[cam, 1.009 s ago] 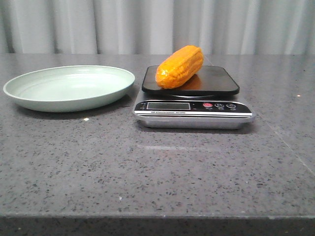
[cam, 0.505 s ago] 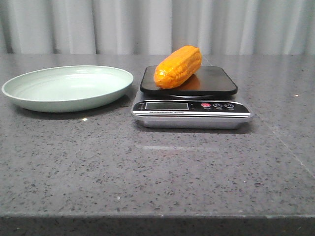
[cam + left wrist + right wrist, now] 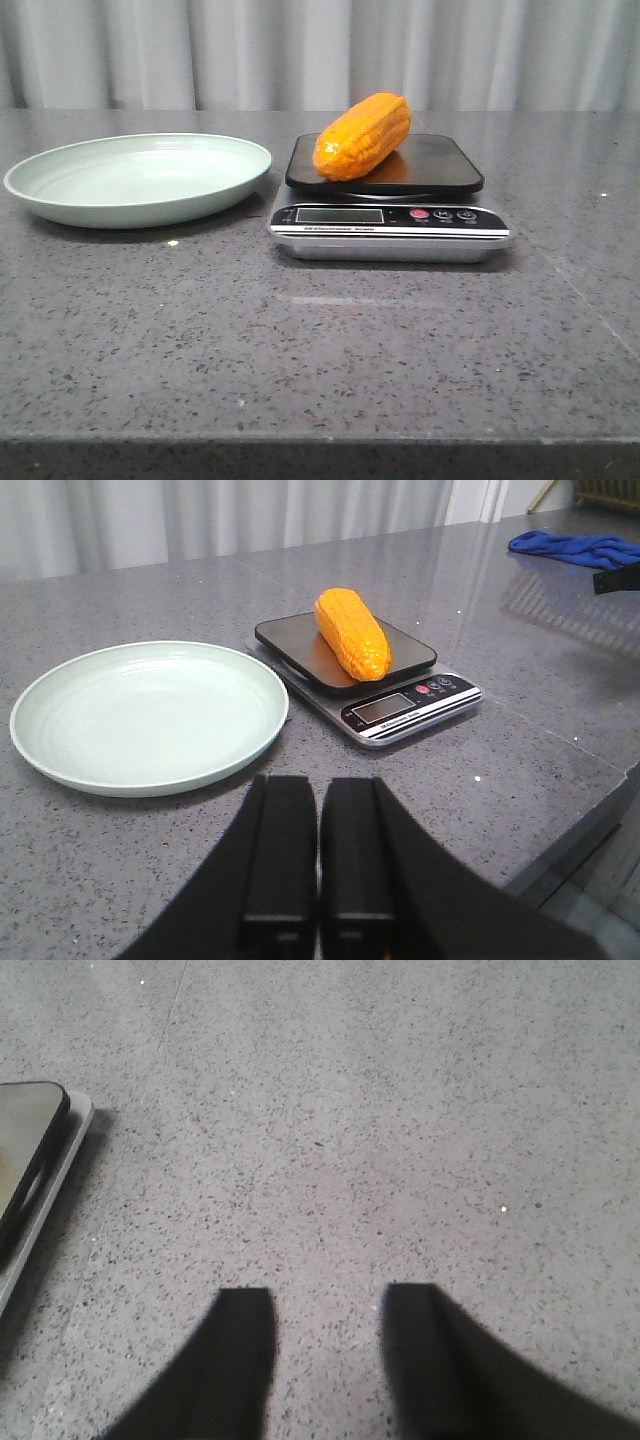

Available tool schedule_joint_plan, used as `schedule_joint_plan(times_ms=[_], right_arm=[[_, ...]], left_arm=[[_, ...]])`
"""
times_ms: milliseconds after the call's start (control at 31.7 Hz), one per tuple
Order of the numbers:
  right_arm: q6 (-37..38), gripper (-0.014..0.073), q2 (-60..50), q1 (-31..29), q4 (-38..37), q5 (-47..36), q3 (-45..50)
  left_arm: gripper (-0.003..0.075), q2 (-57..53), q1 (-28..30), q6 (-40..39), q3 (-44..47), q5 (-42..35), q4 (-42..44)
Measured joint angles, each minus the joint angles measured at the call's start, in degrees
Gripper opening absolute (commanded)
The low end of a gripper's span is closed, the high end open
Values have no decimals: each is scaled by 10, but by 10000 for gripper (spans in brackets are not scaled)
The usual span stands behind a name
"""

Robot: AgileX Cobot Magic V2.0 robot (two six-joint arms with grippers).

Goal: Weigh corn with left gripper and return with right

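The orange-yellow corn (image 3: 364, 135) (image 3: 352, 632) lies on the black platform of a digital scale (image 3: 385, 218) (image 3: 405, 706), tilted with one end raised toward the back. A pale green plate (image 3: 140, 178) (image 3: 148, 716) sits empty to the left of the scale. My left gripper (image 3: 319, 780) is shut with nothing between its fingers, held back from the plate and scale near the table's front. My right gripper (image 3: 327, 1295) is open over bare table, to the right of the scale's corner (image 3: 30, 1160). Neither gripper shows in the front view.
The grey speckled table (image 3: 320, 340) stretches around the plate and scale. A blue cloth (image 3: 575, 548) lies far off beyond the scale in the left wrist view. White curtains hang behind the table.
The front view shifted slightly a second ago, so everything slid a few pixels left. The corn, scale and plate hold their places relative to one another.
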Motion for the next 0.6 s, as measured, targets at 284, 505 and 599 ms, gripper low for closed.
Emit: schedule_joint_plan(times_ms=[284, 505, 599], right_arm=[[1, 602, 0, 0, 12, 7, 0], [3, 602, 3, 20, 52, 45, -30], [-4, 602, 17, 60, 54, 83, -74]], left_arm=[[134, 0, 0, 0, 0, 0, 0], [134, 0, 0, 0, 0, 0, 0], [134, 0, 0, 0, 0, -1, 0]])
